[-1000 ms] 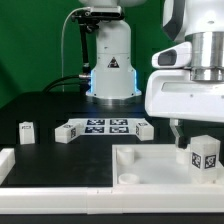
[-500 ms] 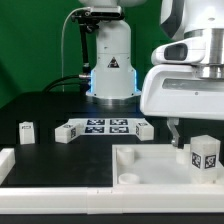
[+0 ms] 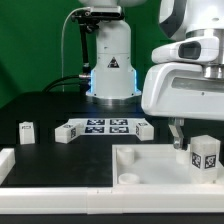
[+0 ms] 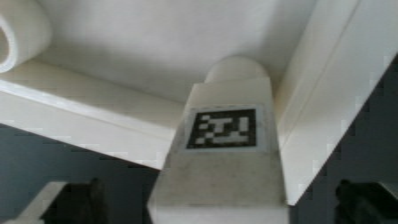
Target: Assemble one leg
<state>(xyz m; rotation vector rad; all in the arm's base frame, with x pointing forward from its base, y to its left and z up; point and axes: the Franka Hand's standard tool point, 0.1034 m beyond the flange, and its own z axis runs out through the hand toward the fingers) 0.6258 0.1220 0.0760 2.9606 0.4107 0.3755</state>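
The leg is a short white peg with a black-and-white tag. In the wrist view it lies between my two dark fingers, with a gap on each side. In the exterior view the leg stands upright inside the large white tray-like top, near its far right side. My gripper hangs just above and around the leg, jaws open and not touching it. It also shows in the wrist view. One thin finger shows to the exterior view's left of the leg.
The marker board lies at mid table, with small white pegs at its ends. Another peg stands further to the exterior view's left. A white rail runs along the front.
My hand has turned, staying at about the same place and height. The leg stays standing in the top.
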